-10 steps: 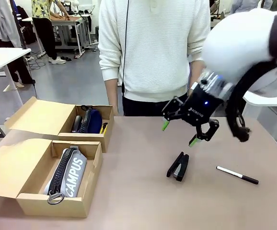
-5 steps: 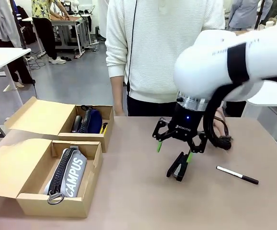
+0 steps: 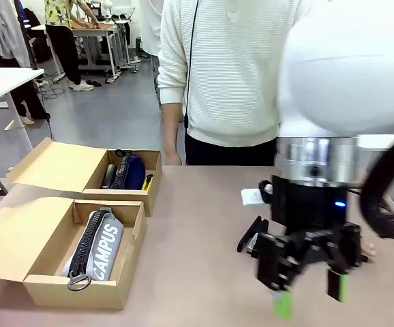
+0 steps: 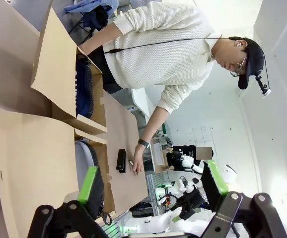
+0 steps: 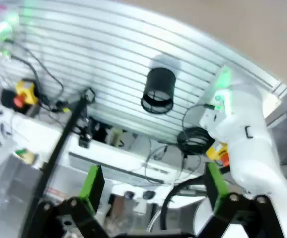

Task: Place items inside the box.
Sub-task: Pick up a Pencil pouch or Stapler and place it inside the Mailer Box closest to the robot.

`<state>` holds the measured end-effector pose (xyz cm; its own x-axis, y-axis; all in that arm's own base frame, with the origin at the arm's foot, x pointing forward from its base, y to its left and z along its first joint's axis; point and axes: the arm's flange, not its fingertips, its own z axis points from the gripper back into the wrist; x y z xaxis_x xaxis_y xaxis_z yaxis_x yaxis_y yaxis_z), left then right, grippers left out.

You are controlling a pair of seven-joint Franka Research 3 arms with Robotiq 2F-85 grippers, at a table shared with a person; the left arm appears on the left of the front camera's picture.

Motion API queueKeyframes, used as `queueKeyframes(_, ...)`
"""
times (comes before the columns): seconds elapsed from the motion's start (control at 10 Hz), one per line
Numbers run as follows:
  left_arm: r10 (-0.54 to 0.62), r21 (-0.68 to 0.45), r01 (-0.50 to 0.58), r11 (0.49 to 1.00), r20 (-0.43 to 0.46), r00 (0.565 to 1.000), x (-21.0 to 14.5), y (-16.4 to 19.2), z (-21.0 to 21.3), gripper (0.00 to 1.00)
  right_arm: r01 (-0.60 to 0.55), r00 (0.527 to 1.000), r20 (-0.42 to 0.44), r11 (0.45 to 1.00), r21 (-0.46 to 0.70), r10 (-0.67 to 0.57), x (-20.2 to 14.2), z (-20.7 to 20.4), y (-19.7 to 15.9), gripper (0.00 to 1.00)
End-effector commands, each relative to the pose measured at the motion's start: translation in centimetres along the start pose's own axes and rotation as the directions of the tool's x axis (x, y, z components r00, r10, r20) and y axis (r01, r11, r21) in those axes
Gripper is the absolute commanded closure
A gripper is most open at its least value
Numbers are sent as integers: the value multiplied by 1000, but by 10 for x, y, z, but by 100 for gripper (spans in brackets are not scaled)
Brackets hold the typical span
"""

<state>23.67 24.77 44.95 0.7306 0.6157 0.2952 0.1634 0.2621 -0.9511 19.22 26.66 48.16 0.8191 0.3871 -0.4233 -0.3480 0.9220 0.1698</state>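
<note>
Near the table's front-left corner, the box [image 3: 74,294] stands with its flap lid [image 3: 20,235] folded out flat toward the left edge. The grey CAMPUS pouch [image 3: 101,248] lies inside it, lengthwise, zipper on the left and its ring pull at the end nearest the front edge. The stapler [image 3: 249,235] is outside the box, lying flat on the bare table [image 3: 197,272] right of the middle and well apart from the box.

The right gripper [image 3: 310,303] hangs above the table in front of the stapler, nearer the front edge and a little to the right, and its black body covers the stapler's right side. Its green-padded fingers point downward, spread wide, with nothing between them. The right wrist view is blurred, and there too the two pads stand far apart and empty.

From the left wrist view, the left gripper [image 4: 151,173] also has its fingers released and wide, holding nothing, looking over the box lids toward the stapler.

Behind the box, toward the far-left corner, a narrower cardboard box [image 3: 149,197] holds a dark blue pouch [image 3: 132,172] and a yellow knife [image 3: 147,181].

A person in a white sweater [image 3: 231,75] stands at the far edge, and the person's hand [image 4: 136,166] rests on the table well to the right of the stapler.
</note>
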Motion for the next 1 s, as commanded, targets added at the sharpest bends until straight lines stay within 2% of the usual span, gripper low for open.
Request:
queueKeyframes(0.0,-13,-22,13,1000,10,1000,0,0,-1,0,-243,970,38,962,126,240,-27,0,-58,0)
queueKeyframes(0.2,-13,-22,13,1000,10,1000,0,0,-1,0,-307,948,162,924,229,275,-65,-16,-101,0)
queueKeyframes(0.3,-13,-22,13,1000,10,1000,0,0,-1,0,-290,940,262,918,269,219,-72,-21,-122,0)
queueKeyframes(0.5,-13,-22,13,1000,10,1000,0,0,-1,0,-265,903,398,939,218,162,-67,-28,-141,0)
queueKeyframes(0.6,-13,-22,13,1000,10,1000,0,0,-1,0,-308,870,445,939,151,214,-65,-35,-151,0)
queueKeyframes(0.7,-13,-22,13,1000,10,1000,0,0,-1,0,-315,870,457,921,228,185,-62,-32,-156,0)
queueKeyframes(0.8,-13,-22,13,1000,10,1000,0,0,-1,0,-262,911,377,939,221,165,-67,37,-142,0)
queueKeyframes(0.9,-13,-22,13,1000,10,1000,0,0,-1,0,-262,911,377,939,221,165,-67,37,-142,0)
